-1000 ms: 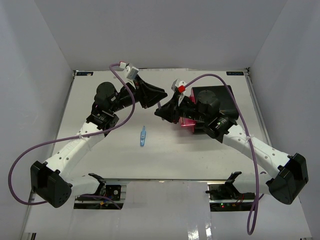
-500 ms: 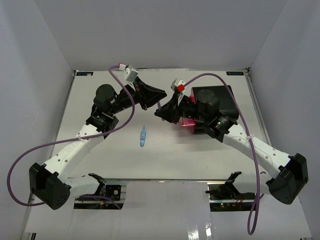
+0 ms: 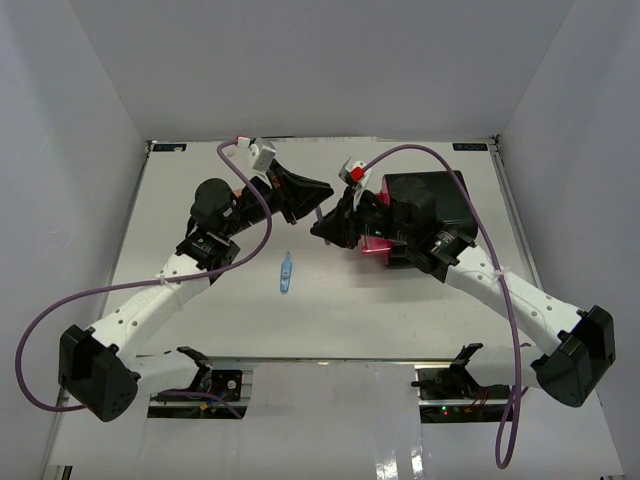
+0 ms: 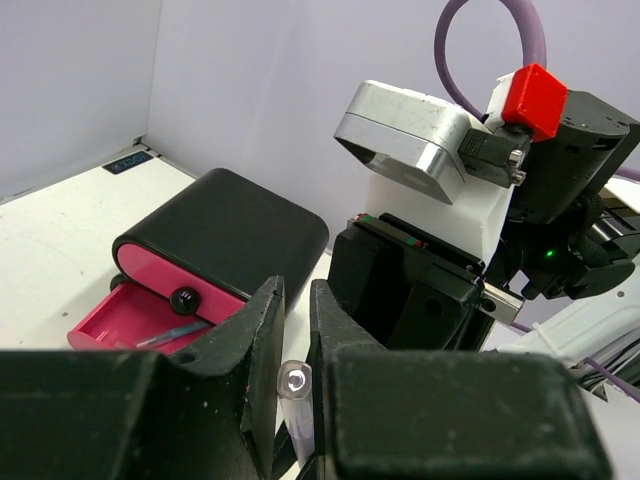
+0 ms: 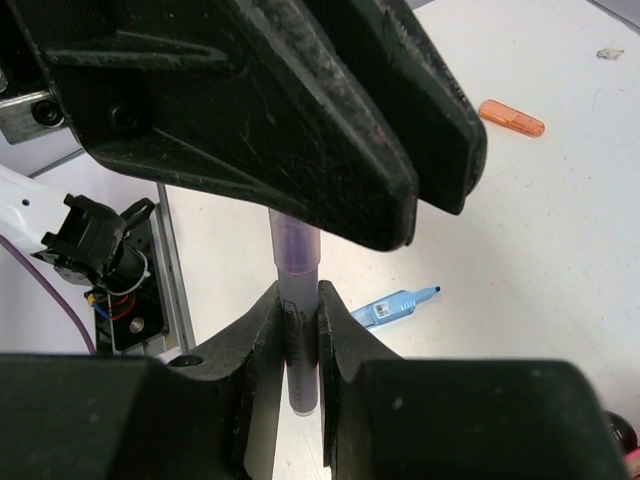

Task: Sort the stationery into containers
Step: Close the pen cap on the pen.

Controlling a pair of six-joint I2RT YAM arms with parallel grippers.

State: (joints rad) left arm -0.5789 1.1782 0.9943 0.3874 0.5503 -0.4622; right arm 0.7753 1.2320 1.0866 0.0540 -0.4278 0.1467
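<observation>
Left gripper (image 4: 295, 290) and right gripper (image 5: 297, 295) meet nose to nose in the air over the far middle of the white table (image 3: 350, 310), just left of the black boxy plastic cabinet (image 4: 225, 220). Both are on one item, the thin translucent purple-grey pen (image 5: 293, 250).

Right fingers are pressed close together and pinch the pen's lower part. Left fingers are also nearly together, and the pen's round end shows in the narrow slot between them, so both pinch it. Likely a handover from one arm to the other, or a regrip. I can't tell which arm gives and which takes.

The lowest magenta-pink plastic drawer (image 4: 110, 320) is pulled out toward the left, black round knob (image 4: 183, 298) facing out. It is probably left open to receive items. One thin grey-blue pen (image 4: 165, 337) already lies inside.

Unsorted on the table:
- The light-blue marker-like piece (image 3: 287, 272) lies flat, near-left of the meeting grippers and apart from them.
- A small orange plastic cap-like piece (image 5: 511, 117) lies alone in the right wrist view.

Writing: the light-blue piece has a white printed label, too small to read. A dark sticker (image 4: 130, 160) at the table's far edge has print, unreadable. No brand is legible anywhere.
</observation>
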